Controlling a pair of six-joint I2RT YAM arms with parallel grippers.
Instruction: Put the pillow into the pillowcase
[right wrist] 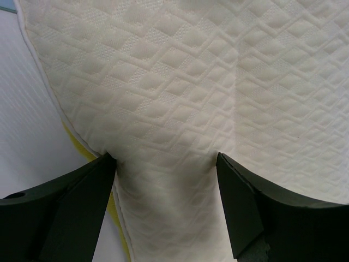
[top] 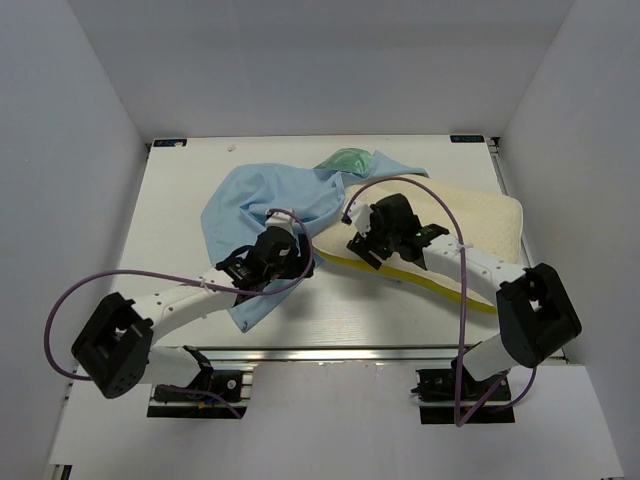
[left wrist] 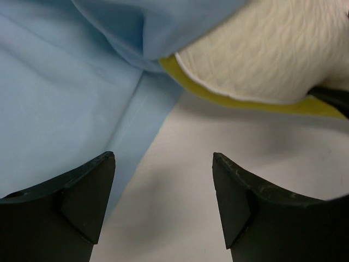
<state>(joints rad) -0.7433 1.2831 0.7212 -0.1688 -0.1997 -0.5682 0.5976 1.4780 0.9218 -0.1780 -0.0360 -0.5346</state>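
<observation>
Thick cream-white quilted foam pillow with yellow side band (top: 490, 225) lies flat, diagonal, on right half of white table (top: 180, 230). Crumpled light-blue fabric pillowcase (top: 240, 205), mint-green patch at far edge, lies centre-left, fold overlapping pillow's left corner. Left gripper (left wrist: 163, 158): jaws apart, empty, over table beside pillowcase edge. Right gripper (right wrist: 166, 158): jaws spread wide, fingertips on pillow's top face, clamping nothing.

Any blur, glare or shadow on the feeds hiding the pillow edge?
Top external: even light, sharp, shadows soft. Left wrist: pillow corner and pillowcase blurred, a shadow band under the yellow edge, left pincer slightly soft. Right wrist: quilting sharp, no glare.
</observation>
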